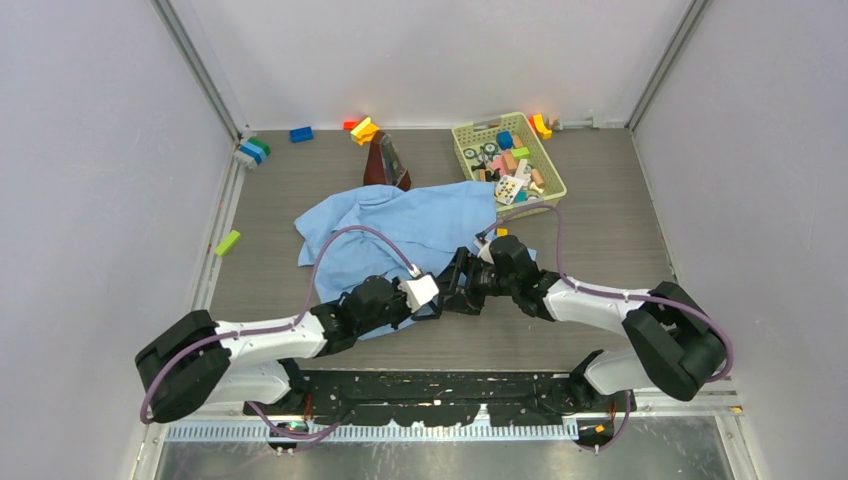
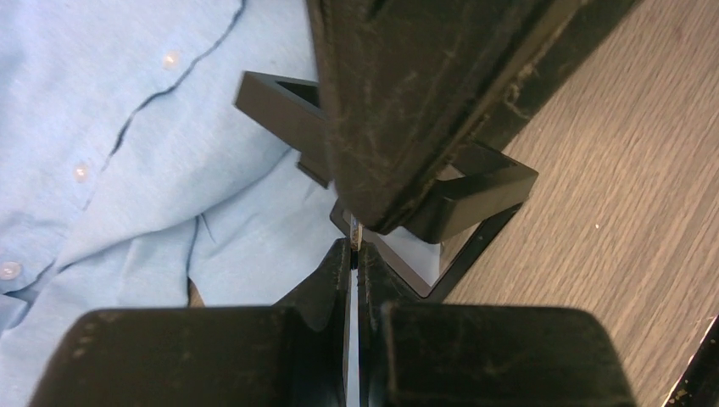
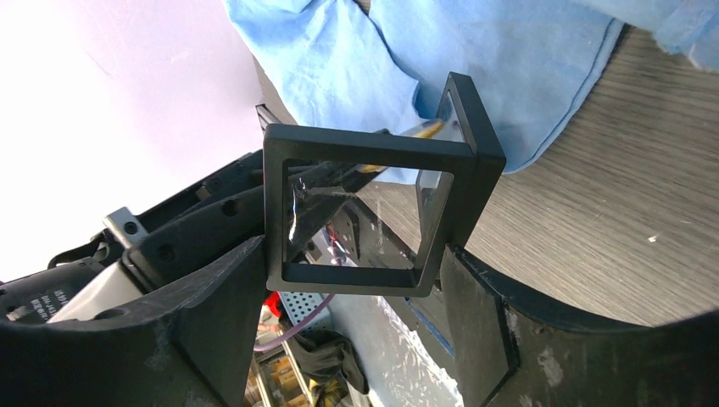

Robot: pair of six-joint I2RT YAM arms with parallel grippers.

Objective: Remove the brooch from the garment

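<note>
The light-blue garment [image 1: 420, 215] lies crumpled mid-table; it also shows in the left wrist view [image 2: 127, 170] and the right wrist view [image 3: 509, 68]. Both grippers meet at its near edge. My right gripper [image 3: 352, 263] is shut on a black hinged square frame case [image 3: 365, 140] with clear film, held open above the table; the case also shows in the left wrist view [image 2: 475, 182]. My left gripper [image 2: 353, 254] is shut on a thin small metal piece [image 2: 355, 231] at its tips, reaching between the case's two halves. A gold tip [image 3: 424, 129] shows there, possibly the brooch.
A pale green basket [image 1: 553, 170] full of toy blocks stands at the back right, touching the garment. A brown object [image 1: 385, 160] stands behind the garment. Loose blocks lie along the back wall [image 1: 301, 133] and a green one at the left [image 1: 228, 242]. Walls close in three sides.
</note>
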